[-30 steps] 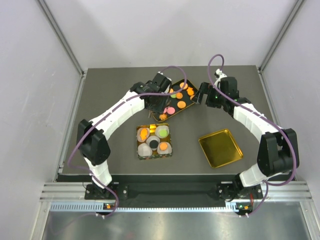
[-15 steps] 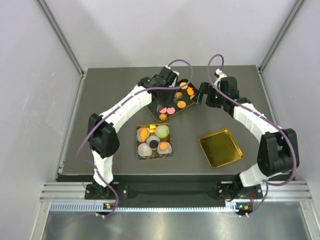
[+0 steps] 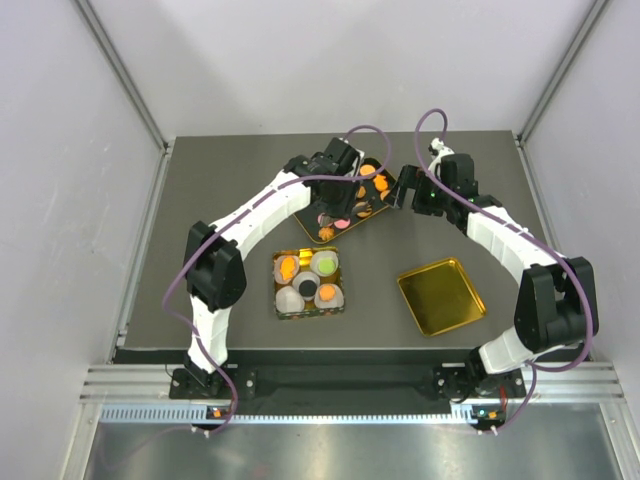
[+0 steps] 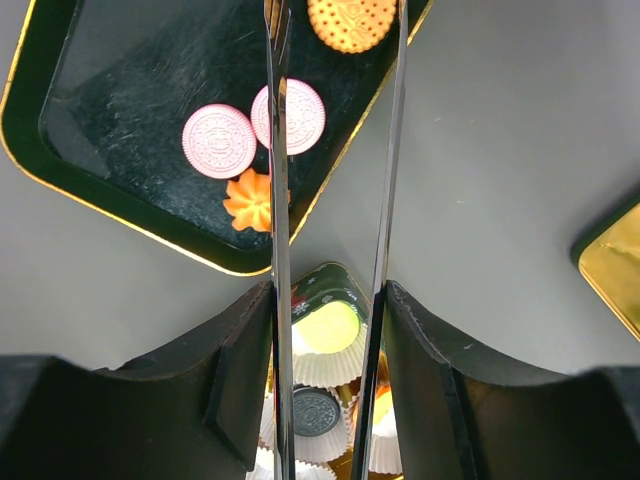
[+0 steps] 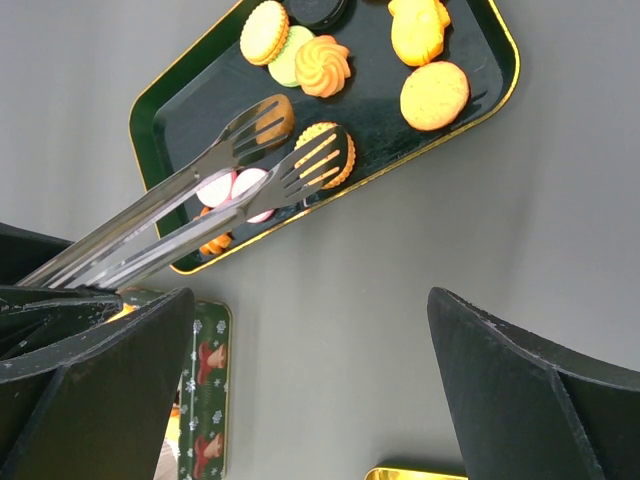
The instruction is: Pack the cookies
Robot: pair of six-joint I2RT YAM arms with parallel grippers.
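Note:
A black tray (image 3: 318,228) holds the loose cookies (image 3: 362,208): orange, pink and green ones. My left gripper (image 3: 340,183) is above it, part open, with metal tongs (image 4: 278,150) held between its fingers. In the left wrist view the gripper (image 4: 330,300) grips the tongs' two blades, with a round orange cookie (image 4: 350,20) between them at the top. Two pink cookies (image 4: 218,140) and an orange swirl (image 4: 250,200) lie to their left. In the right wrist view the tong tips (image 5: 300,150) are apart over the round orange cookie (image 5: 340,160). My right gripper (image 3: 405,190) is open and empty beside the tray's right end, as the right wrist view (image 5: 310,330) shows.
A decorated tin (image 3: 278,300) with white paper cups (image 4: 330,365) stands in front of the tray; some cups hold cookies. A gold lid (image 3: 440,296) lies to the right of it. The enclosure's walls border the table.
My left arm has swung right and away from the tin, carrying the tongs further over the black tray. My right arm has not moved.

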